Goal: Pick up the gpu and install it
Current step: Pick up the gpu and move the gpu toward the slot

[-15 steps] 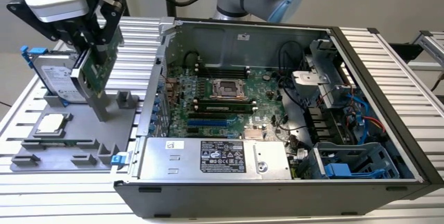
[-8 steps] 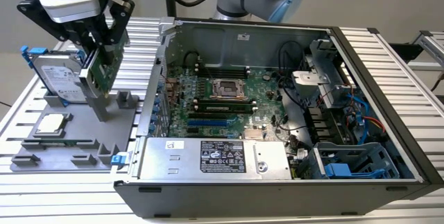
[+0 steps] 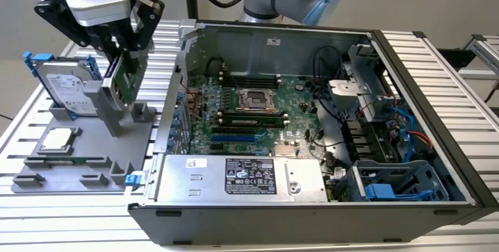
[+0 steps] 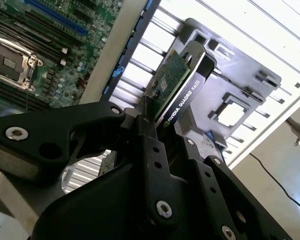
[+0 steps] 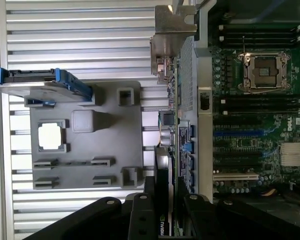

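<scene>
Graphics card [image 4: 176, 82]: green board, black shroud.
Gripper [image 4: 167, 125]: black.
Tray [image 5: 115, 150]: plain grey.
Hard drive [image 3: 66, 85]: silver, blue frame.
Motherboard [image 3: 300, 94]: green, blue and black slots.
Table [image 3: 62, 223]: silvery, ribbed stripes.
Computer case [image 3: 312, 225]: black.

A ribbed metal table [image 3: 62, 220] carries a grey parts holder [image 3: 117, 154] beside an open computer case [image 3: 312, 224].

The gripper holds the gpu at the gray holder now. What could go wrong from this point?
1. The gripper grips the gpu by one edge, so it may tilt or slip.
2. The hard drive stands close beside it; a sideways move could strike it.
3. The case wall rises between card and motherboard; a low path could hit it.
</scene>
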You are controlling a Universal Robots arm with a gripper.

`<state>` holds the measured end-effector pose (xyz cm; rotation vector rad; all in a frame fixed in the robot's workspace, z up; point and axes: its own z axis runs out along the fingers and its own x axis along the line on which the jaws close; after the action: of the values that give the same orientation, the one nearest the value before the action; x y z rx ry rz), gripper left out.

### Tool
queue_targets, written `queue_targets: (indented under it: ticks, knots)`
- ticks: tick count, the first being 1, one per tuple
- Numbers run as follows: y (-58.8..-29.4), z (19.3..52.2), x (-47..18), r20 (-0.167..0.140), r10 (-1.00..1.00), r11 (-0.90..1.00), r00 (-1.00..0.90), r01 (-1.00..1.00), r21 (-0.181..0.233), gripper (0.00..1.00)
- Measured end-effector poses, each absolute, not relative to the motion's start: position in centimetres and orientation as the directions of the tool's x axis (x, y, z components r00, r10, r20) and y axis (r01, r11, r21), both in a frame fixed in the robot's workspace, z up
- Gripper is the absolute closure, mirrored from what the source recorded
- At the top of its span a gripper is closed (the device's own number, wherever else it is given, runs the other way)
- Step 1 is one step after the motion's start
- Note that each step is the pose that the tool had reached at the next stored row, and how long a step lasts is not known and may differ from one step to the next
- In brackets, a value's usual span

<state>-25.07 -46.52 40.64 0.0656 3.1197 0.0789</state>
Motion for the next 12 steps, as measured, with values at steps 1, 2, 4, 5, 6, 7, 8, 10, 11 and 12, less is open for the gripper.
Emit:
queue_targets:
  ticks: [1,2,4,5,6,7,8,10,11,12]
  knots:
    - [-46.5,40.6,-24.9,-0.019,0.043,0.998,-0.999,0.042,0.051,1.00]
    - [-46.5,40.6,-24.7,-0.019,0.043,0.998,-0.999,0.042,0.051,1.00]
    - [-46.5,40.6,-24.2,-0.019,0.043,0.998,-0.999,0.042,0.051,1.00]
    - [-46.5,40.6,-24.1,-0.019,0.043,0.998,-0.999,0.042,0.051,1.00]
    - [-46.5,40.6,-23.8,-0.019,0.043,0.998,-0.999,0.042,0.051,1.00]
    - [-46.5,40.6,-23.6,-0.019,0.043,0.998,-0.999,0.042,0.051,1.00]
    - [-46.5,40.6,-23.4,-0.019,0.043,0.998,-0.999,0.042,0.051,1.00]
    - [-46.5,40.6,-23.0,-0.019,0.043,0.998,-0.999,0.042,0.051,1.00]
    - [-46.5,40.6,-22.8,-0.019,0.043,0.998,-0.999,0.042,0.051,1.00]
    - [-46.5,40.6,-22.6,-0.019,0.043,0.998,-0.999,0.042,0.051,1.00]
